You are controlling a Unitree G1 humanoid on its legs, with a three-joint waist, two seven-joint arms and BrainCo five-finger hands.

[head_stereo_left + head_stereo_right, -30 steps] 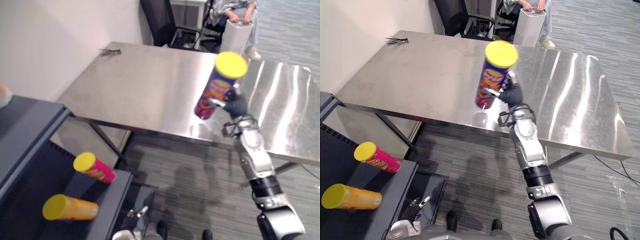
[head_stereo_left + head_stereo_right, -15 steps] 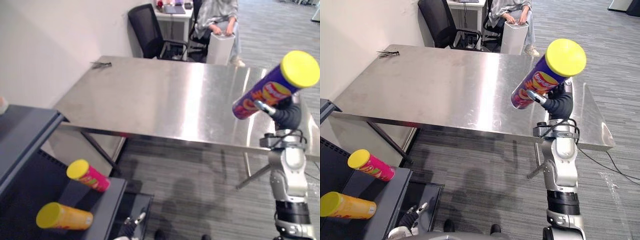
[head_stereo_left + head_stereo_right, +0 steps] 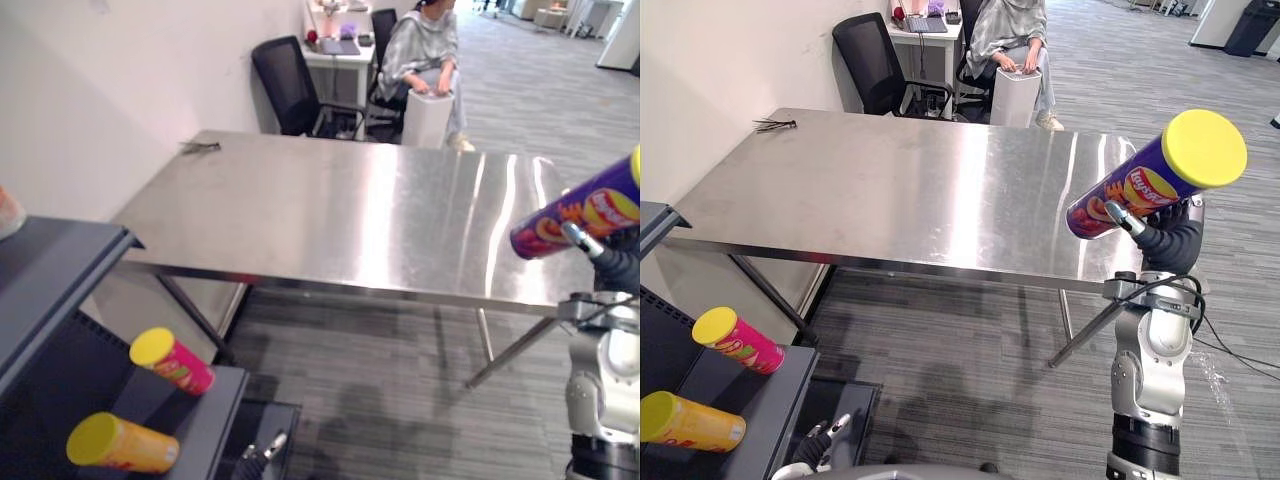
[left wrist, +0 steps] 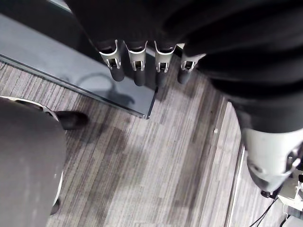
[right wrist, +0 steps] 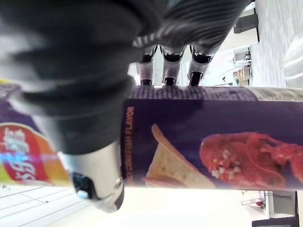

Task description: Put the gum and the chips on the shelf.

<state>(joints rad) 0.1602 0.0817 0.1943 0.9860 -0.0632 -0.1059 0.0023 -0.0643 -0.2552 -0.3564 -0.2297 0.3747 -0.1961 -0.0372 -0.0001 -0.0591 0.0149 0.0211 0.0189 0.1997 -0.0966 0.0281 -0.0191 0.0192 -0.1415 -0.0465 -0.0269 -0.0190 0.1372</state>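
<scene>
Right hand [image 3: 1170,240] wrapped round purple chips can [image 3: 1150,185], up at right past the surface [image 3: 910,190]; long axis tilted, lid up-right. Shelf [image 3: 770,395] near left, well apart. Left hand [image 4: 137,59] straight-fingered, empty, nearer the shelf.

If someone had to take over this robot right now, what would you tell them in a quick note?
Right hand: shut on the purple chips can, held tilted in the air by the steel table's near right corner.
Left hand: open, low by the shelf.
Done: a pink can and an orange can stand on the shelf.
To do: shelve the purple can; where the gum is I cannot tell.
</scene>
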